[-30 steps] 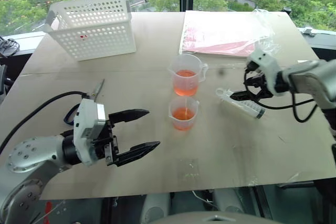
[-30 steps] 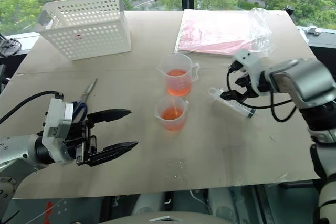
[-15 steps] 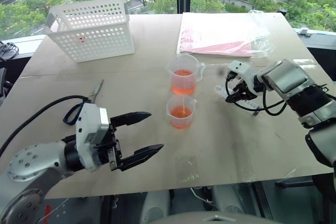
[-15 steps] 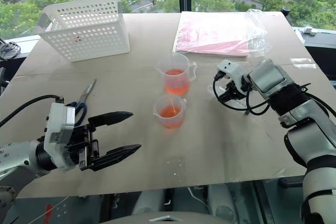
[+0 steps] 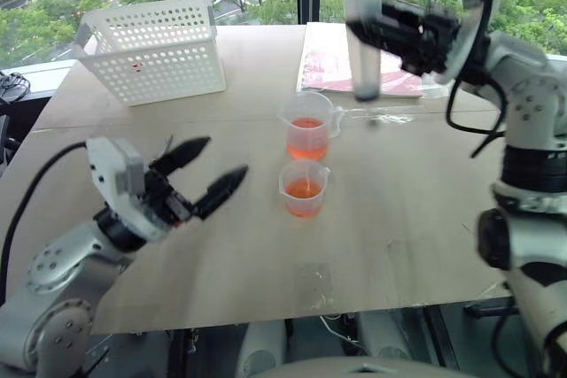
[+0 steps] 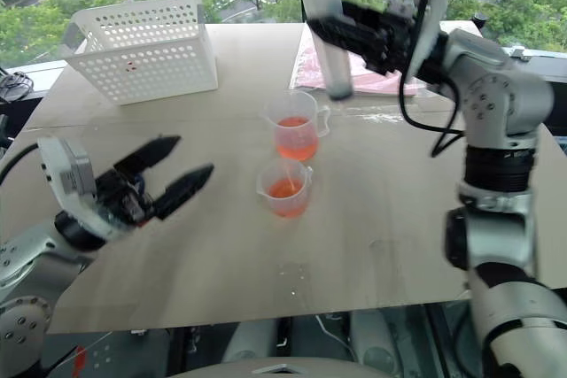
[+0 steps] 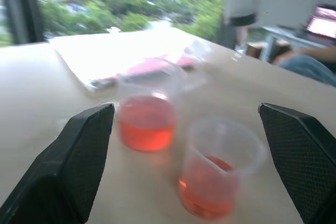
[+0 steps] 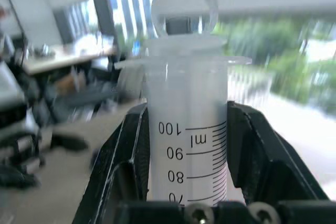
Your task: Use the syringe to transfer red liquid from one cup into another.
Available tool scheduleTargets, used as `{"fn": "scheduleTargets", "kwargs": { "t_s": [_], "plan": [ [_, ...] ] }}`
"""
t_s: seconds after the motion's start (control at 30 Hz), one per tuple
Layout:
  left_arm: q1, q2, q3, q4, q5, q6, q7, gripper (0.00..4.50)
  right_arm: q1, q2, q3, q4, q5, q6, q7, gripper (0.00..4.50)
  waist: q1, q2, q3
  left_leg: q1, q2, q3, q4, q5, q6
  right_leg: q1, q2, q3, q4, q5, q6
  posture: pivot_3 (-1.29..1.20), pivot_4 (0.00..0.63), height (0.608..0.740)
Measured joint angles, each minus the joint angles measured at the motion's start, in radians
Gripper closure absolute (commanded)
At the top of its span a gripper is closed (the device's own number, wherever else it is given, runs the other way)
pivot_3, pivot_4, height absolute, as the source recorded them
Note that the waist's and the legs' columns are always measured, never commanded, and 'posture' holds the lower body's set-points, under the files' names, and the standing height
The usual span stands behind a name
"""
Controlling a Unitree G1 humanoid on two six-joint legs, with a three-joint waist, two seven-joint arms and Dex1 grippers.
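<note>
Syringe (image 8: 186,129): clear barrel, black graduations, clamped upright in right tool (image 8: 186,182).

Arms: silver-grey housings, round bolted joints, black cables looped outside. White wrist blocks, black tapered fingers (image 5: 223,192) with textured pads.

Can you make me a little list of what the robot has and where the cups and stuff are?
right pincer: shut on the syringe, held up above the table
left pincer: open, holding nothing
beaker with handle: red liquid inside
smaller cup: red liquid inside, standing nearer the robot
white basket: far left of table
</note>
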Motion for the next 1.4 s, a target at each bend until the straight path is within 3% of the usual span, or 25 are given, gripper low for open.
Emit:
{"fn": "scheduleTargets", "kwargs": {
  "t_s": [0.1,0.23,0.47,0.63,0.87,1.23,1.4],
  "plan": [
    [-0.08,-0.002,-0.023,0.031,0.034,0.011,0.077,0.0,0.037,0.172,0.019,0.041,-0.071,-0.201,-0.11,2.93,0.0,-0.001,-0.001,0.0,-0.001,0.001,0.001,0.001,-0.001,0.0,-0.001,0.0,0.001,0.0,0.0,0.0,0.15,0.74],
    [-0.203,0.045,-0.025,0.113,0.057,0.046,0.144,0.0,0.046,0.28,0.09,0.179,-0.202,-0.439,-0.184,2.93,0.002,-0.001,-0.001,-0.001,-0.002,0.0,0.001,0.001,-0.002,0.0,-0.002,-0.001,0.0,0.0,0.0,0.0,0.15,0.74],
    [-0.385,0.156,-0.024,0.222,0.059,0.149,0.188,0.0,0.179,0.326,0.169,0.343,-0.328,-0.678,-0.191,2.93,0.0,-0.002,-0.001,-0.002,-0.002,0.0,0.0,0.001,-0.002,0.0,-0.003,-0.001,-0.001,0.0,0.0,0.0,0.15,0.74],
    [-0.594,0.236,-0.097,0.307,0.034,0.253,0.161,0.0,0.203,0.362,0.207,0.442,-0.368,-0.789,-0.172,2.93,-0.004,-0.002,0.0,-0.001,-0.002,-0.001,-0.001,0.002,-0.003,0.0,-0.002,-0.002,0.0,0.0,0.0,0.0,0.15,0.74],
    [-0.917,0.289,-0.309,0.547,0.105,0.283,-0.076,0.0,0.202,0.377,0.229,0.514,-0.379,-0.837,-0.133,2.93,-0.003,-0.002,0.0,-0.001,-0.002,-0.002,-0.001,0.002,-0.004,0.0,-0.002,-0.003,0.0,0.0,0.0,0.0,0.15,0.74],
    [-1.181,0.289,-0.567,0.946,0.402,0.089,-0.522,0.0,0.197,0.366,0.196,0.559,-0.324,-0.853,-0.021,2.93,-0.012,-0.001,0.0,-0.001,-0.002,0.0,-0.001,0.004,-0.007,-0.001,-0.001,-0.001,0.0,0.0,0.0,0.0,0.15,0.74],
    [-1.263,0.221,-0.613,1.137,0.522,-0.015,-0.622,0.0,0.195,0.355,0.19,0.562,-0.313,-0.851,0.017,2.93,-0.017,-0.001,0.0,-0.002,-0.002,-0.001,-0.001,0.004,-0.006,-0.001,-0.001,-0.002,0.0,0.0,0.0,0.0,0.15,0.74]
  ]
}}
